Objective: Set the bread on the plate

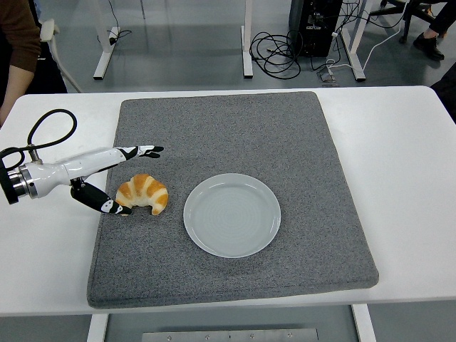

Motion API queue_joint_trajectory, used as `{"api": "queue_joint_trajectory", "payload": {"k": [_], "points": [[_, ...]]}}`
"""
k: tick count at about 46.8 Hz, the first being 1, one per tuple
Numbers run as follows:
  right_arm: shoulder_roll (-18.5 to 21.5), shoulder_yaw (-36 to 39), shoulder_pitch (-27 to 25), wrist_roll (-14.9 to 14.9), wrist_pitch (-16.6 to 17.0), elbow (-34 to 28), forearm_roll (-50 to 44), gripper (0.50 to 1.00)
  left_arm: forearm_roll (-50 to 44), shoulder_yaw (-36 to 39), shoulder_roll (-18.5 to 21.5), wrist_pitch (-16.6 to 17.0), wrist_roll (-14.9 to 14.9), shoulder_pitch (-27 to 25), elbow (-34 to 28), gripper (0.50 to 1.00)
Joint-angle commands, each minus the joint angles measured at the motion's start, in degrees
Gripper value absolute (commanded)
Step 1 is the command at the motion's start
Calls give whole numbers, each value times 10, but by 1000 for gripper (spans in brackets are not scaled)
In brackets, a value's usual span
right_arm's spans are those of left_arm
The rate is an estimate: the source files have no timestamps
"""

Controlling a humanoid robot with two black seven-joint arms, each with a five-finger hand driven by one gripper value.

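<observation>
My white desk [399, 178] is the biggest thing here, and it fills most of what I see. On top of it lies a big gray mat [285, 135] that covers the middle of the desk. Behind the desk is a gray floor with black cables [281, 53] and the white legs of other tables. A person in a brown sleeve [18, 35] stands at the far left corner. My left arm comes in low from the left side, white near the wrist with a black cable looped above it. On the mat sits a round, pale plate [232, 214], a bit toward the front and close to the middle. It has nothing on it. The bread [142, 194] is a small golden croissant, lying on the mat just to the left of the plate, not touching it. My left hand [117, 178] is spread wide around the bread's left end. My long fingers [142, 151] point out over the mat just behind the bread, and my thumb [107, 206] sits right beside its front left tip. I am not gripping it yet.
</observation>
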Motion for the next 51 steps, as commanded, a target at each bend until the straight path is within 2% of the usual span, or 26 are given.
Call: {"api": "queue_joint_trajectory", "payload": {"k": [1, 14, 27, 31, 51], "points": [[0, 0, 0, 0, 0, 0, 0, 1000, -1, 1, -8, 3, 0, 0, 12, 946], [0, -1, 0, 0, 0, 0, 0, 1000, -3, 2, -46, 14, -2, 11, 65, 937], [0, 0, 0, 0, 0, -1, 0, 1000, -3, -2, -78, 20, -18, 29, 106, 937], [0, -1, 0, 0, 0, -1, 0, 1000, -4, -1, -89, 24, -32, 29, 120, 937], [0, -1, 6, 0, 0, -2, 0, 1000, -5, 1, -109, 37, -34, 44, 151, 937]]}}
